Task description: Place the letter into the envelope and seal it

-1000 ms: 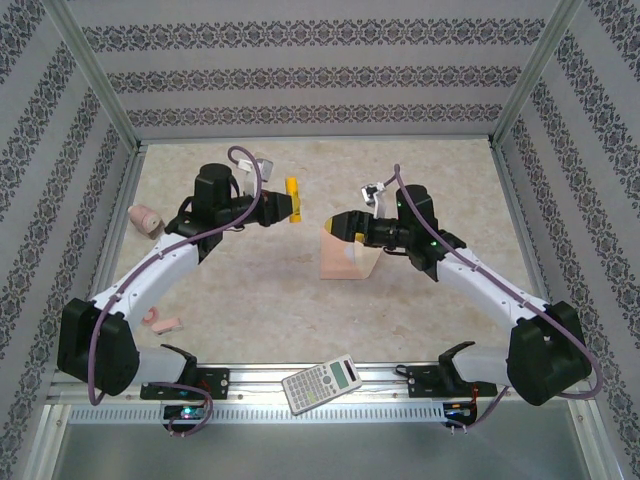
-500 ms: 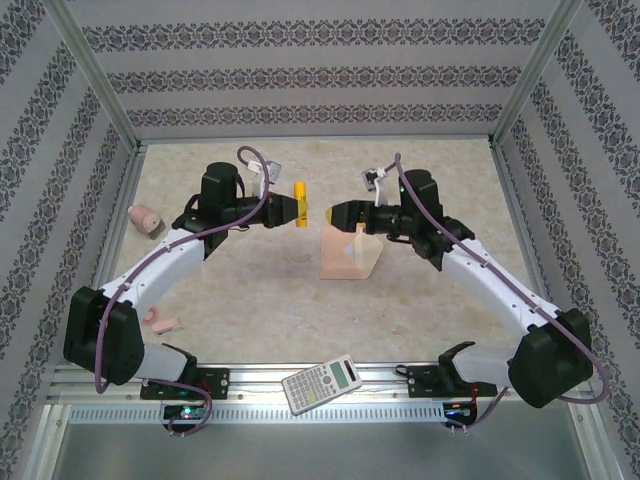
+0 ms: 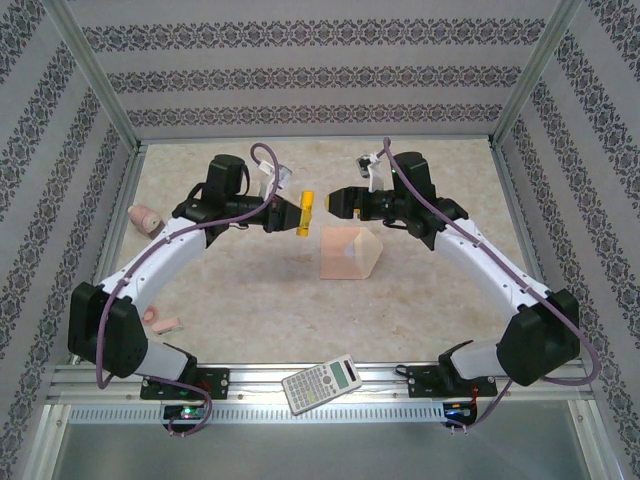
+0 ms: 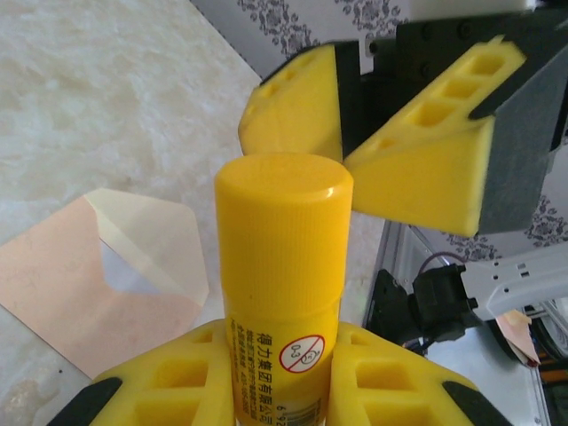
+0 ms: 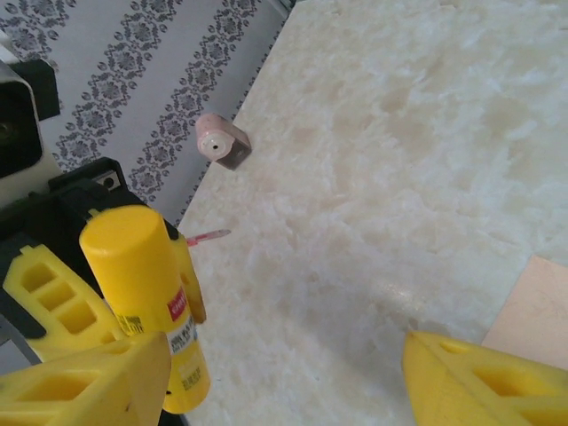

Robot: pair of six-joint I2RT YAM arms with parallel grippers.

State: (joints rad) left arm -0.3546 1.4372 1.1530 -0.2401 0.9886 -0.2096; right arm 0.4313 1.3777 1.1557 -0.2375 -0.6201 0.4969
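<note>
surface: table (image 3: 250, 290), beige marbled top, patterned walls on three sides
centre: envelope (image 3: 340, 262), peach-pink, lying flat, triangular flap open; white shows at its opening in the left wrist view
far left: small pink object (image 3: 146, 219) with a dark end, close to the left wall
near left: small flat pink piece (image 3: 161, 321), well apart from the envelope
near edge: calculator (image 3: 322, 383), white, tilted, lying on the metal rail (image 3: 250, 376) along the table's front
</note>
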